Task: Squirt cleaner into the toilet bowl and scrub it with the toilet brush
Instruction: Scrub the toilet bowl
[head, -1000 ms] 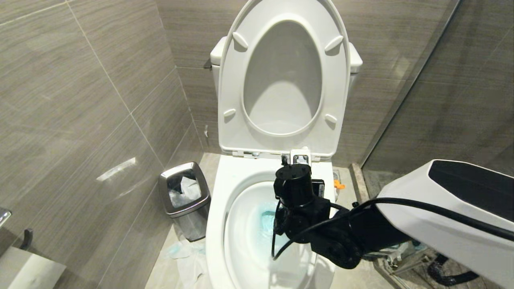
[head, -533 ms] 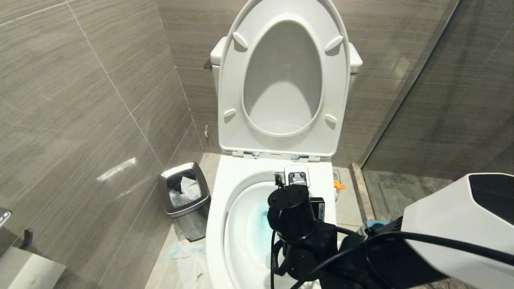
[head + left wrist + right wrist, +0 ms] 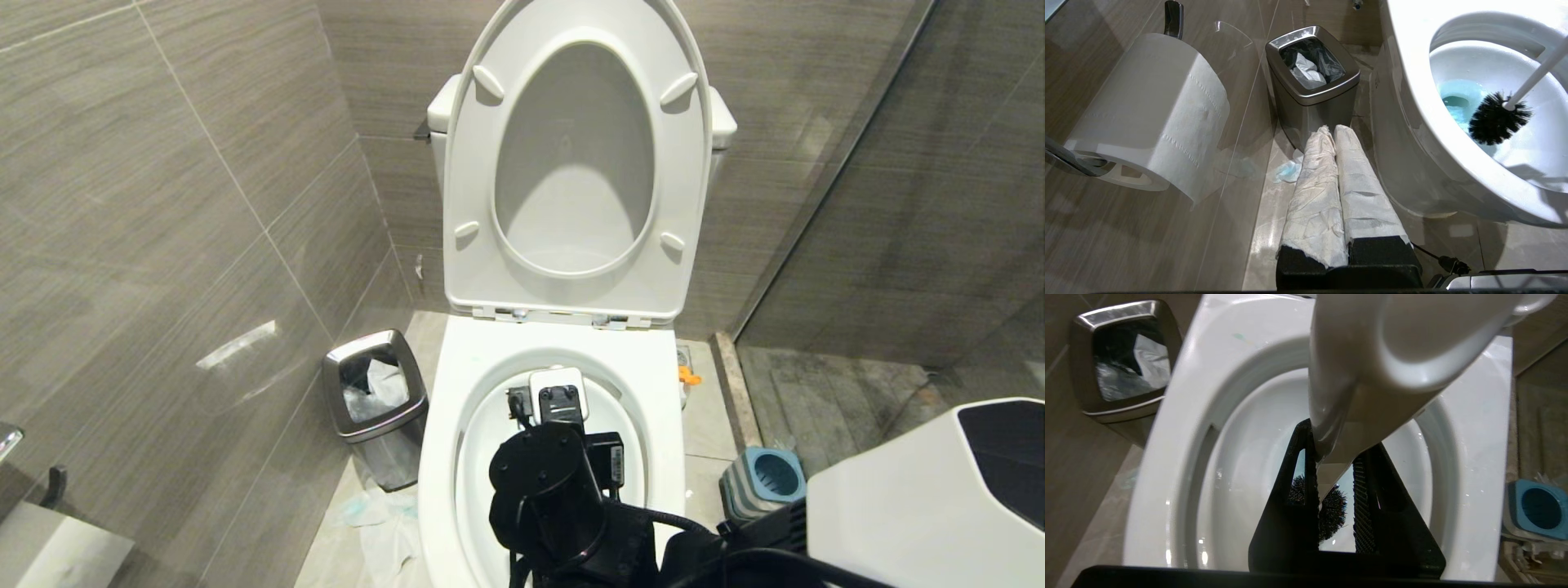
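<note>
The right arm [image 3: 922, 498] fills the near corner of the head view on the robot's right, its white shell and black wrist [image 3: 547, 490] reaching over the front of the toilet bowl [image 3: 457, 384] and hiding most of the basin from above. In the right wrist view, the right gripper [image 3: 1336, 486] points down into the bowl with its black fingers [image 3: 1363, 506] clamped on the white handle of the toilet brush [image 3: 1331, 437]; the handle's broad upper end looms close to the lens and blocks much of the far rim. Below the fingers the dark bristle head [image 3: 1331, 510] sits low in the basin. The left wrist view shows that head [image 3: 1496, 118] against the inner wall of the bowl, just beside the blue-tinted water [image 3: 1453, 102], the handle slanting up and away.

The left gripper [image 3: 1337, 134] hangs low beside the outside of the bowl, its paper-wrapped fingers [image 3: 1314, 175] pressed together with nothing between them. Just beyond them stands a steel waste bin [image 3: 1312, 94] with a dark liner and crumpled paper inside, close to the bowl's side on the robot's left. A roll of toilet paper [image 3: 1151, 114] hangs on the wall nearer the camera.

On the floor on the robot's right, the grey-and-blue brush holder [image 3: 763, 482] stands empty, near the bowl. Farther back, the seat and lid [image 3: 575, 163] stand raised against the cistern.
</note>
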Controlling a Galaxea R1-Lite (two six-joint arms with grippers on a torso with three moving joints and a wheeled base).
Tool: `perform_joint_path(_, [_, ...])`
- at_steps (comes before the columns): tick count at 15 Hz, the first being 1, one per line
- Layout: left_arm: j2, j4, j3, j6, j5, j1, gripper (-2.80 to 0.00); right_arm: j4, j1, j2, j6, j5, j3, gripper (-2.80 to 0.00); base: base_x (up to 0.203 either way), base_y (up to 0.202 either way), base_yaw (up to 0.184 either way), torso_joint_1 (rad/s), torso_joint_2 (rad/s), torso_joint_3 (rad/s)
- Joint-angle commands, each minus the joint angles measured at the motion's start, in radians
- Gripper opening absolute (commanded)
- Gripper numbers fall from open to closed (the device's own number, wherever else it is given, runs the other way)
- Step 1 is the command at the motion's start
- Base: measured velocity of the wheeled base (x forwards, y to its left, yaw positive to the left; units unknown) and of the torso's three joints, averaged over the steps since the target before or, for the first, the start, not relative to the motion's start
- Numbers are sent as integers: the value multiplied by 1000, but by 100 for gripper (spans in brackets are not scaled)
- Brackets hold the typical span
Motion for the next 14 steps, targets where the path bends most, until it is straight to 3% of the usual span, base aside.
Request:
perform_joint_path(1, [0, 1, 0, 0, 0, 1, -280, 2, 23, 32, 0, -5, -63, -280, 0, 0, 0, 0, 0, 0])
perform_joint_path(6, [0, 1, 0, 0, 0, 0, -280, 79, 3, 139, -5, 3, -293, -280, 0, 0, 0, 0, 0, 0])
perform_joint_path(10, [0, 1, 0, 0, 0, 0, -280, 120, -100, 270, -50, 24, -488, -280, 0, 0, 0, 0, 0, 0])
perform_joint_path(14, [0, 1, 0, 0, 0, 1, -280, 116, -197, 303, -69, 27, -526, -280, 0, 0, 0, 0, 0, 0])
